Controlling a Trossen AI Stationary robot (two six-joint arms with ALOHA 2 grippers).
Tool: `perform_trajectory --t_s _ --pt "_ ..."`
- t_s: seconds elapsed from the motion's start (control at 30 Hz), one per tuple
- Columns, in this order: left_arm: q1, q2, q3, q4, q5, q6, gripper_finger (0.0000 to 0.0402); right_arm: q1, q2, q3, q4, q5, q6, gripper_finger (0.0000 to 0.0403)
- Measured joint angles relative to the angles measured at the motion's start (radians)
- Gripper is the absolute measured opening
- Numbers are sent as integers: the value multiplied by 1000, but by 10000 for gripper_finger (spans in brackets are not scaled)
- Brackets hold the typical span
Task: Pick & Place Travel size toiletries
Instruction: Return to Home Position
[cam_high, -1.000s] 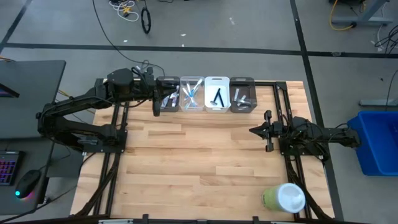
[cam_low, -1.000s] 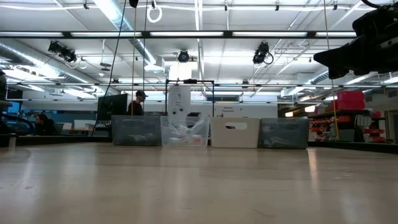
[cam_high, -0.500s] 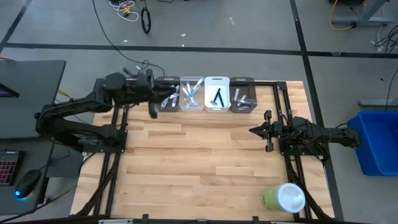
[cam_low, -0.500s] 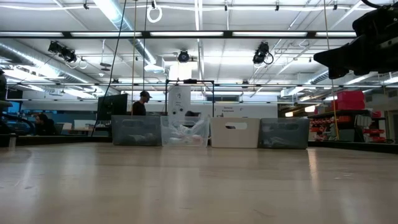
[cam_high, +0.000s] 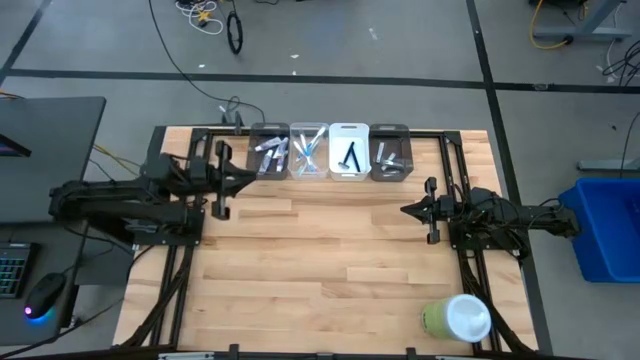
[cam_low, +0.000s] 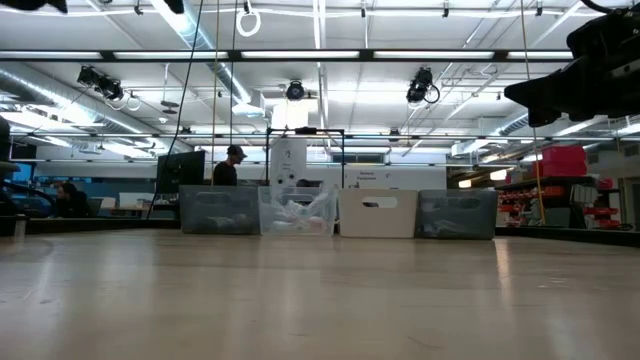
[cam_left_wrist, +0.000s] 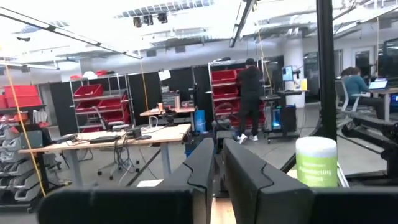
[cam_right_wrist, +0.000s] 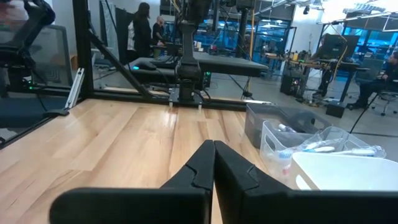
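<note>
The travel size toiletries lie in four small bins in a row at the table's far edge: white-blue tubes in the grey bin (cam_high: 270, 153), toothbrushes in the clear bin (cam_high: 308, 151), black razors in the white bin (cam_high: 349, 156), small grey tubes in the grey bin (cam_high: 390, 154). The bins also show in the low view (cam_low: 297, 212) and in the right wrist view (cam_right_wrist: 314, 146). My left gripper (cam_high: 243, 181) is slightly open and empty, near and left of the bins. My right gripper (cam_high: 404, 210) is shut and empty at the table's right, near of the bins.
A large green-and-white round container (cam_high: 457, 318) stands at the table's near right corner; it also shows in the left wrist view (cam_left_wrist: 316, 163). Bare wooden tabletop (cam_high: 320, 250) lies between the two arms. People stand in the room beyond the table.
My left gripper has drawn back from over the leftmost bin toward the table's left and near edges, and its arm has folded back. My right arm has kept still. The bins and their contents have stayed where they were.
</note>
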Motion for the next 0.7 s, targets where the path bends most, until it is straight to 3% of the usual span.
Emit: perform_trajectory --t_s 0.3,0.7 --pt "0 -98 -242 206 0 -4 42 0 0 0 0 0 0 13" --pt "-45 -308 -477 272 2 -35 42 0 0 0 0 0 0 13"
